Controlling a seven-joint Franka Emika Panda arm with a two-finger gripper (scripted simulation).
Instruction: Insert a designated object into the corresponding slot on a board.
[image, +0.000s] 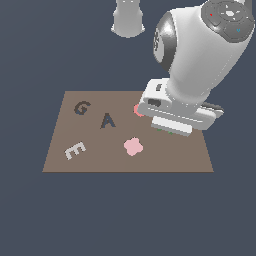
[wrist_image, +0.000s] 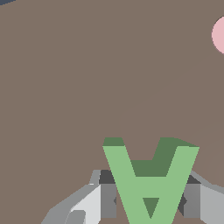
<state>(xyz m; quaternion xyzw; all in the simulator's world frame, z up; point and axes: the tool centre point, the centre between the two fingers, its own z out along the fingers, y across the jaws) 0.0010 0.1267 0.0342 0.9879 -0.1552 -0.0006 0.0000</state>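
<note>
The bright-green letter A (wrist_image: 151, 186) sits between my gripper (wrist_image: 150, 197)'s two grey fingers (wrist_image: 107, 194), which press against its legs just above the brown board (wrist_image: 87, 78). In the exterior view the white hand hides the gripper (image: 166, 131) and all but slivers of green at its underside, low over the board (image: 165, 157) towards the exterior view's right. The dark A-shaped slot (image: 108, 121) lies apart from the hand, towards the exterior view's left.
On the board are a dark G-shaped recess (image: 82, 107), a pale grey E (image: 75, 150), a pink flower-shaped piece (image: 133, 146), and a second pink piece (image: 138, 110) half hidden by the hand. The arm's base (image: 128, 20) stands beyond the board.
</note>
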